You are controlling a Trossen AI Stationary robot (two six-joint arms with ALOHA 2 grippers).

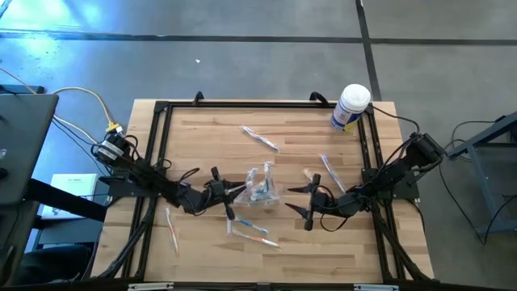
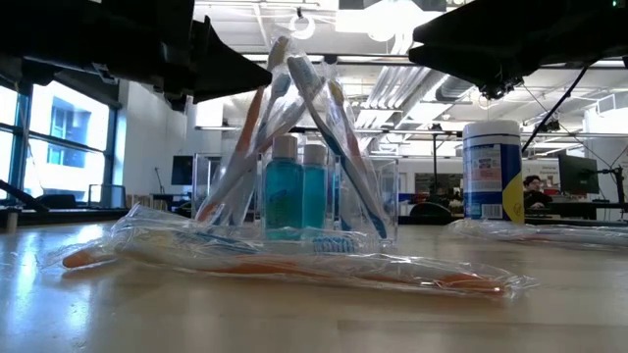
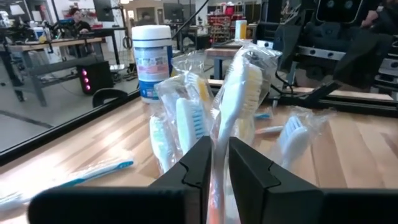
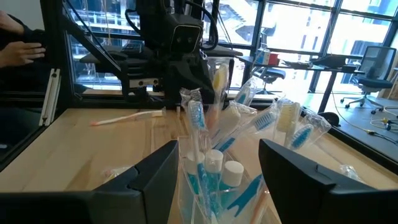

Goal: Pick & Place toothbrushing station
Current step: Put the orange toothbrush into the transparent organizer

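Note:
The toothbrushing station, a small clear holder, stands upright at mid-table with three blue bottles and several wrapped toothbrushes leaning in it. My left gripper is at the holder's left side, shut on one wrapped toothbrush with pale bristles. My right gripper stands open just right of the holder and touches nothing. The right wrist view shows the holder ahead of its spread fingers. My left gripper pinches the wrapped toothbrush's handle, below the head, between its two fingers. The fingers come in level from the table's left side and lie across the handle. The brush stands nearly upright, head above the fingers. Its lower end is hidden by the gripper.
A white canister with a blue label stands at the far right corner. Loose wrapped toothbrushes lie at the far middle, near left, near middle and right of centre. A black frame borders the table.

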